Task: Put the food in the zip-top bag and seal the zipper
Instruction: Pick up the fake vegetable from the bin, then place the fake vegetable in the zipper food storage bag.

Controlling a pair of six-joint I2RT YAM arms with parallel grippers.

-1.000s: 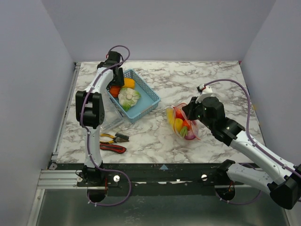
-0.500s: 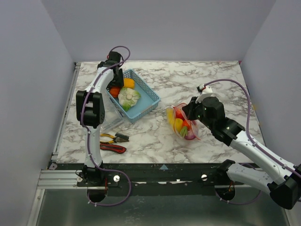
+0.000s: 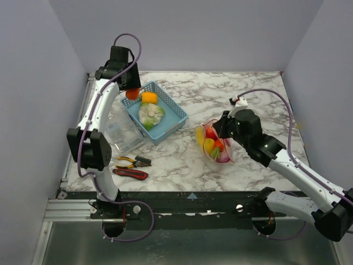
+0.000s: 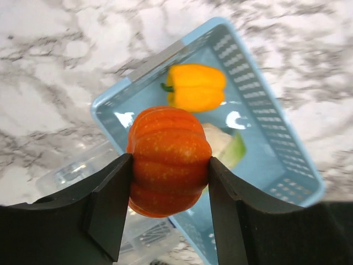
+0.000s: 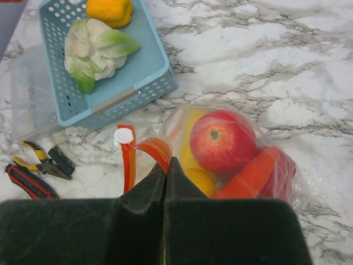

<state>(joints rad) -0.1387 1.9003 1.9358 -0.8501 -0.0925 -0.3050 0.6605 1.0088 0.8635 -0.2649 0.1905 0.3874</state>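
Marble bench (image 3: 220,94) w/ blue basket (image 3: 171,113) far left, zip-top bag (image 5: 287,182) mid-right, part-filled. Left jaws clamp orange pumpkin (image 4: 168,160) above basket's far corner. Right jaws pinched shut on bag mouth at zipper (image 5: 127,165). Risk: mouth looks narrow, so pumpkin could snag the rim or drop beside it; glossy skin may slip en route.

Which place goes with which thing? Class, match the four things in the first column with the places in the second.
Things:
1. pumpkin
2. yellow pepper
3. apple
4. yellow-handled pliers

Places:
A. inside the bag
B. lying on the table
C. held in the left pincer
D. in the basket

Pairs: 1-C, 2-D, 3-A, 4-B
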